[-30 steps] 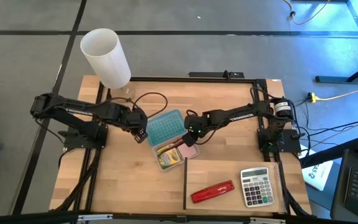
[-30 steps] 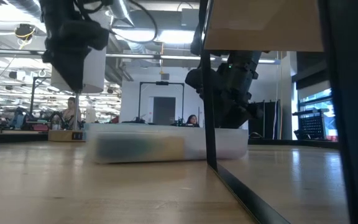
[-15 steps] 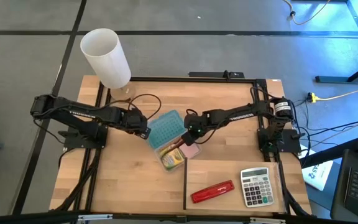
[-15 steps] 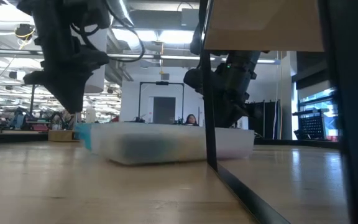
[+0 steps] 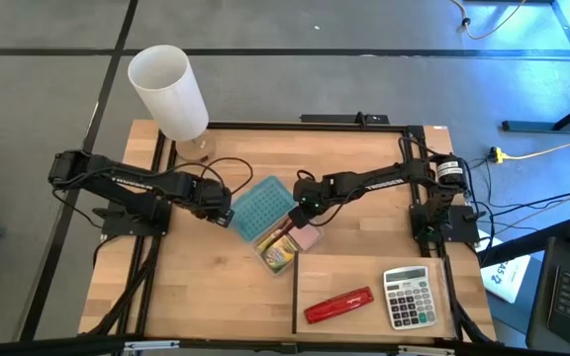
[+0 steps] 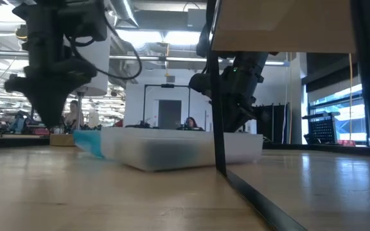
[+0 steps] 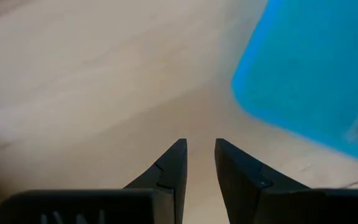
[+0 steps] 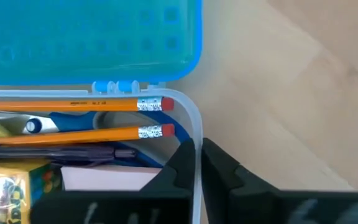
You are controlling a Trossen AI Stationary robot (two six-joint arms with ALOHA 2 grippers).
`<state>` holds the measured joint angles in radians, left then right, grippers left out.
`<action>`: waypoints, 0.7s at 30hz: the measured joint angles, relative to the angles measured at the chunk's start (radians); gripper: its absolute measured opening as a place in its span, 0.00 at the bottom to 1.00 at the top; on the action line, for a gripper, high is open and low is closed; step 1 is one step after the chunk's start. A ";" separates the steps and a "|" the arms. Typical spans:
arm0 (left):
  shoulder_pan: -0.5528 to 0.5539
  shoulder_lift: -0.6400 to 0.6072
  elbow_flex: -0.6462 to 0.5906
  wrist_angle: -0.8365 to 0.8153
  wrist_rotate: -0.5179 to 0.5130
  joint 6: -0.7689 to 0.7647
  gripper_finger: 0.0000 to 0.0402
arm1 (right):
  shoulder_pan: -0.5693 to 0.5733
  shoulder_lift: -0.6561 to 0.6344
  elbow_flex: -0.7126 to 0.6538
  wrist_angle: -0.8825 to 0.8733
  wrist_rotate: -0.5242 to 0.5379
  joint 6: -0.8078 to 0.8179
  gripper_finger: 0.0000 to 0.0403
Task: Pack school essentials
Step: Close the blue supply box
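The right gripper [image 8: 197, 155] pinches the clear pencil box's [image 5: 275, 242] rim near the table's [image 5: 354, 297] middle; the left gripper [image 7: 199, 163], fingers narrowly apart, grips nothing beside the blue lid [image 5: 262, 205].

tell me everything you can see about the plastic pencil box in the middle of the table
The pencil box is a clear plastic tray with a translucent blue lid hinged open and lying flat beside it. It sits askew near the table's centre. Inside lie two orange pencils, a dark pen, blue scissor handles, a yellow-green crayon box and a pale pad. The right gripper is shut on the tray's rim; the left gripper hangs beside the lid, apart from it.
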<state>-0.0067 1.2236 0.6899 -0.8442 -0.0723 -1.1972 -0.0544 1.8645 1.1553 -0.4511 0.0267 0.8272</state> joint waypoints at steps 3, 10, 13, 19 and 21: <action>0.000 0.000 0.000 -0.062 0.036 -0.001 0.19 | -0.005 0.000 0.000 0.007 0.027 0.003 0.02; 0.000 0.000 -0.001 0.011 0.036 0.002 0.19 | -0.046 0.000 0.000 0.037 0.087 0.030 0.05; 0.000 0.000 -0.001 0.038 -0.049 0.003 0.19 | -0.066 0.000 0.000 0.050 0.093 0.018 0.03; 0.013 0.016 -0.001 0.063 -0.204 -0.010 0.19 | -0.088 0.000 0.000 0.075 0.099 0.002 0.05; 0.019 0.031 -0.001 0.100 -0.229 0.005 0.19 | -0.089 0.000 0.000 0.079 0.111 0.002 0.05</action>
<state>0.0122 1.2542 0.6891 -0.7444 -0.3013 -1.1919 -0.1438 1.8645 1.1553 -0.3725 0.1373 0.8289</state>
